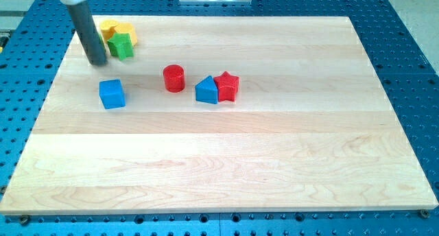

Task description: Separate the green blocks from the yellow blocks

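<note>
A green star-shaped block (121, 46) sits near the board's top left corner, touching a yellow block (128, 33) behind it. Another yellow block (105, 29) lies just to the view's left of that one, and a green block is partly hidden by the rod. My tip (98, 62) rests on the board just left of the green star, very close to it or touching it. The dark rod rises from the tip toward the view's top left.
A blue cube (112, 93) lies below the tip. A red cylinder (174, 78) stands near the middle. A blue triangular block (206, 90) touches a red star (227, 86) to its right. The wooden board (274, 160) lies on a blue perforated table.
</note>
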Tool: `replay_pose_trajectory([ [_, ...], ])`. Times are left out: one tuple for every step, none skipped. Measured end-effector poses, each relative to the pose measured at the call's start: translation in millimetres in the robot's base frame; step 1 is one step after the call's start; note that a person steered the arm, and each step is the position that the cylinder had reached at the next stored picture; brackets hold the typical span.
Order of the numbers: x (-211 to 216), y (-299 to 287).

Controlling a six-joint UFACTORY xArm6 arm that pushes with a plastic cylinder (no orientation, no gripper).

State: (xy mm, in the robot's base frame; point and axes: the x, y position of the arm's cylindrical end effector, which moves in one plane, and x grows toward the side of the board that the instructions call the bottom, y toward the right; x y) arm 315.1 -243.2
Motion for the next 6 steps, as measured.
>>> replay_pose_trajectory([
  [-6.9,-53.7],
  [-49.7,-54.3],
  [-57.3,-26.9],
  [-1.2,30.9],
  [-17.6,-1.4],
  [-85.2,-46.0],
])
